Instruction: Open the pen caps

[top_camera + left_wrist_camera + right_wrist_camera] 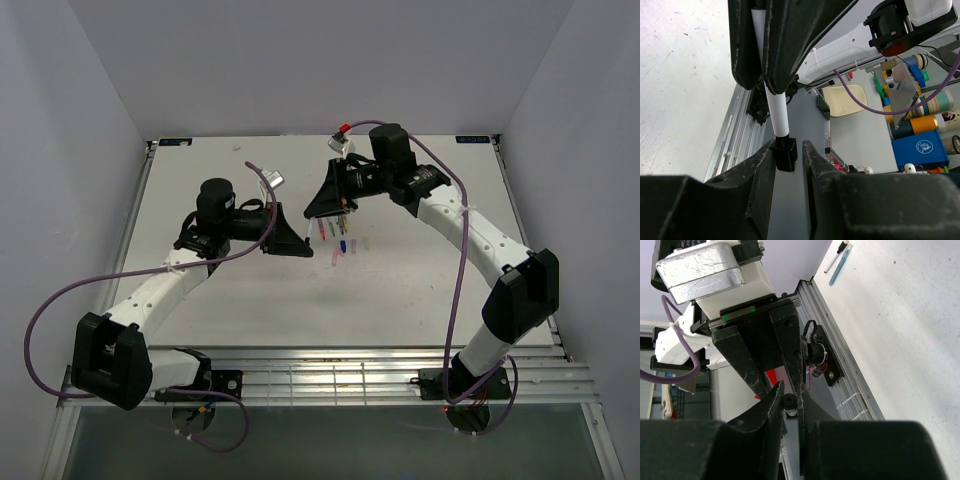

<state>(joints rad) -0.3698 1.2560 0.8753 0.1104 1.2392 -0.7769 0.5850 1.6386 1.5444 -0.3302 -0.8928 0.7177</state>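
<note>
My right gripper (pixel 322 210) (pixel 790 401) is shut on a white pen (pixel 776 107), held above the table's middle. I see the pen end-on between its jaws. My left gripper (pixel 300 248) (pixel 788 150) meets it from the left and is closed round the pen's black cap (pixel 785 156), which rests against one finger with a thin gap at the other. The right gripper's fingers (pixel 785 50) fill the top of the left wrist view. Several coloured pens (pixel 340 235) lie on the table under the grippers. Two more pens (pixel 837 265) show in the right wrist view.
The metal rail (pixel 330 375) runs along the table's near edge. Purple cables (pixel 150 265) loop off both arms. Small wrist cameras sit on the grippers. Off-table shelves with tape rolls and a blue box (pixel 920 147) show behind.
</note>
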